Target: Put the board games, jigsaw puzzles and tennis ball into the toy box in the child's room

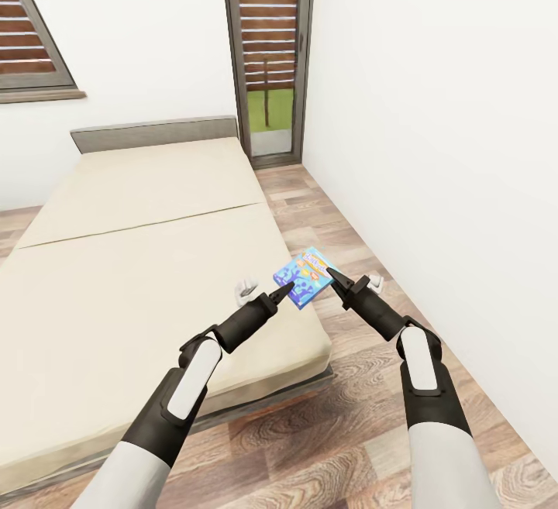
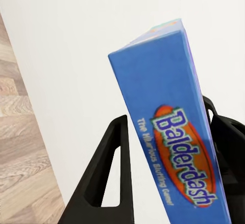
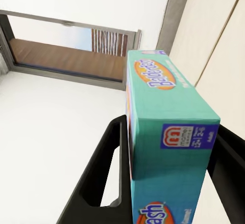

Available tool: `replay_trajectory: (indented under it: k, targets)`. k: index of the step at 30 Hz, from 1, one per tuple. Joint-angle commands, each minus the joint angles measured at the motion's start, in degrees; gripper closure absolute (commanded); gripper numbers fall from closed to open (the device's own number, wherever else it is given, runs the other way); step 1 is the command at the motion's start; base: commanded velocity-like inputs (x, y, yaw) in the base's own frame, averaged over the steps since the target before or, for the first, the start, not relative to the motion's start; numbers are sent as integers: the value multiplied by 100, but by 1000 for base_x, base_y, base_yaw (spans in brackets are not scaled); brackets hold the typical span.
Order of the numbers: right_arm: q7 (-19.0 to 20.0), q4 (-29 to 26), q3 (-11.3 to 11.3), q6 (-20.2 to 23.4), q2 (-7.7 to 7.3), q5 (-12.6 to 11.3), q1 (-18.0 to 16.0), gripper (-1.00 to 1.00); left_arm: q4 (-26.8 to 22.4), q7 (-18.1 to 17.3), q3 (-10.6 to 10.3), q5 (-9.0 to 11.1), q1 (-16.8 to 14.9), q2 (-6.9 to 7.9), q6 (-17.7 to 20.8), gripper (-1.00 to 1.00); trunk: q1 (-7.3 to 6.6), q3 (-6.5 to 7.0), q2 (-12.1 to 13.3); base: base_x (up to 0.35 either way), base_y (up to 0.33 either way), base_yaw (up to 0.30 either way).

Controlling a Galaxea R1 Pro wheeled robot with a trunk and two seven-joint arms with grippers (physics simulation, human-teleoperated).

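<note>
While pinched between both end effectors, left [image 1: 288, 289] and right [image 1: 332, 272]: blue board game [image 1: 304, 276], above bed edge [image 1: 306, 338].

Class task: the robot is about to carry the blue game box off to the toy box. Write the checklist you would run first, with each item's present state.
1. Left gripper on the blue game box, box between its jaws in the left wrist view: ok.
2. Right gripper on the same box: ok.
3. Box lifted off the bed: ok.
4. Toy box located: cannot tell.
5. Second board game seen on the bed: no.
</note>
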Motion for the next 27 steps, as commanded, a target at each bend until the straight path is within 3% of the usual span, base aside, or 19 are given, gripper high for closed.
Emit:
replay_trajectory:
  k: [1,2,27]
  targets:
    - [29,-1,-22,56,8,-15,-5,100,-10,-1,2,66,-1,-2,50,100,0,-4,-2,0,0,0]
    - [29,-1,-22,56,8,-15,-5,-100,-17,-1,2,66,0,-2,51,100,0,-4,-2,0,0,0]
    - [1,-31,1,102,8,-15,-5,-100,-260,-1,34,60,25,27,158,100,0,-4,-2,0,0,0]
